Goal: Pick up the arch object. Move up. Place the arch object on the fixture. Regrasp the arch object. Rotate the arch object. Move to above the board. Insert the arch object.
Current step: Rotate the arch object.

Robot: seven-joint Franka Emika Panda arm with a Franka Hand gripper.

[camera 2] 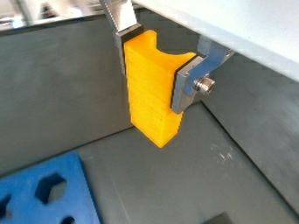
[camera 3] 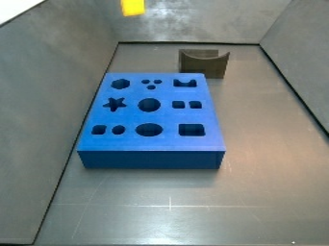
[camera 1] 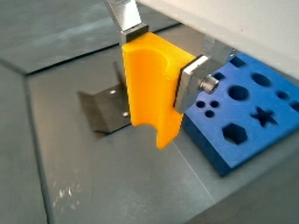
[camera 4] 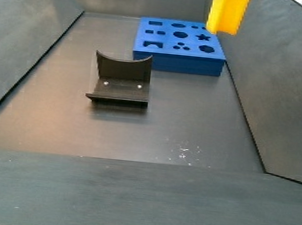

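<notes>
Silver fingers [camera 1: 190, 77] of the gripper [camera 1: 158, 66] clamp the arch object [camera 1: 153, 87] between them in both wrist views, the jaws closed narrowly on its flat sides, with its notched end up by the fingers and its long body hanging below them [camera 2: 156, 86]. The block is held high off the floor: in a side view only its yellow lower end [camera 3: 133, 7] shows at 12 o'clock, at the frame's upper edge, and in a side view it hangs at about 1 o'clock [camera 4: 229, 10], in front of the board's far corner. On the floor, the board [camera 3: 154, 142] lies flat with its shaped holes facing up. The fixture [camera 4: 119, 79] stands apart from it, with nothing in it.
</notes>
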